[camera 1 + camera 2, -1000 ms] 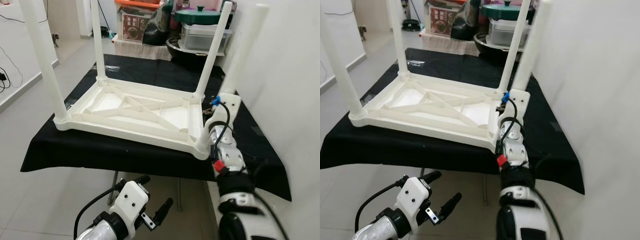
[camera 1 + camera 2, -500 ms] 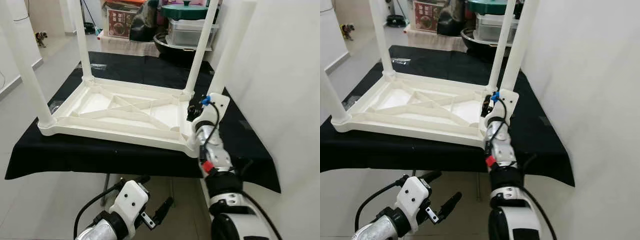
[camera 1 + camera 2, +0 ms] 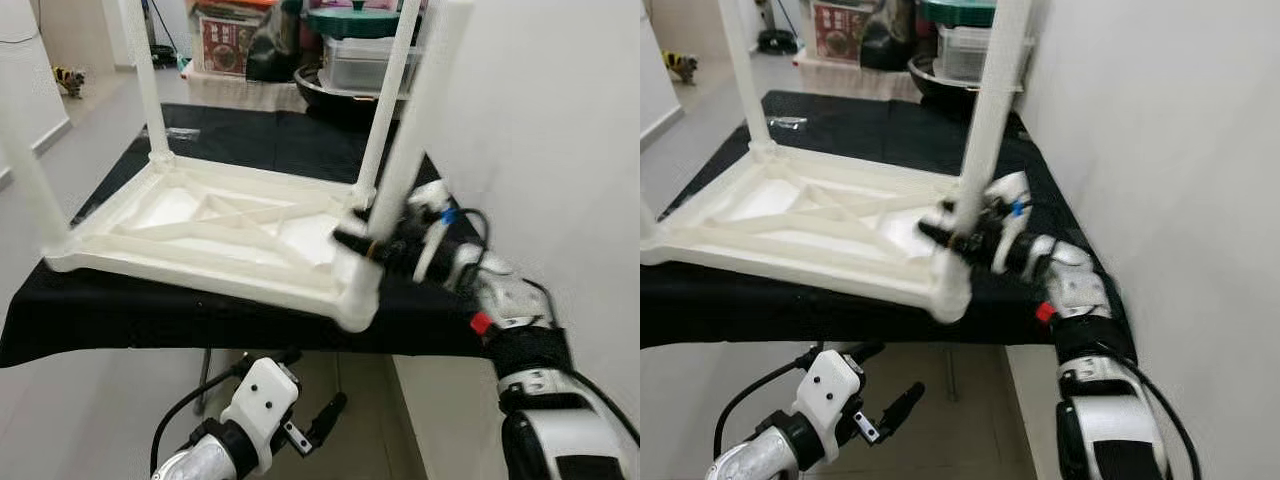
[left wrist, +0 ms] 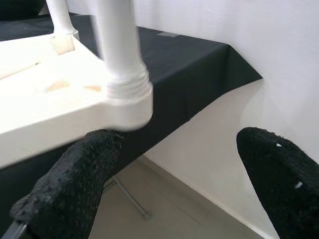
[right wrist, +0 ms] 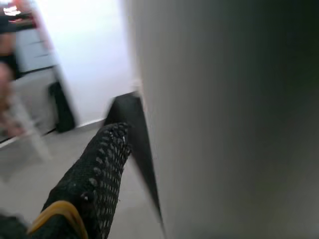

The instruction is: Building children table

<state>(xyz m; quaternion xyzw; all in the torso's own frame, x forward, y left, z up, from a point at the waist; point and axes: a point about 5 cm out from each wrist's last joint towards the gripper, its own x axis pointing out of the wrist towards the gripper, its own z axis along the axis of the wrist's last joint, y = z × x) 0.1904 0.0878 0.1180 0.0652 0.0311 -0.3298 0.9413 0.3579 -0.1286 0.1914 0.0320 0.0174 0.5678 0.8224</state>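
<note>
L gripper (image 3: 318, 424) low, below tabletop (image 3: 120, 310) edge, jaws released, idle, same as 1 s ago. Kids table (image 3: 200, 225) upside down on black cloth, legs up. R gripper (image 3: 362, 243) has swung from beside the near-R corner onto near-R leg (image 3: 405, 150) just above its socket, arm now crossing in from the R. Wrist view: leg right against one finger (image 5: 92, 179); can't tell if jaws clenched. Prob. seating or twisting the last leg; build looks nearly done.
</note>
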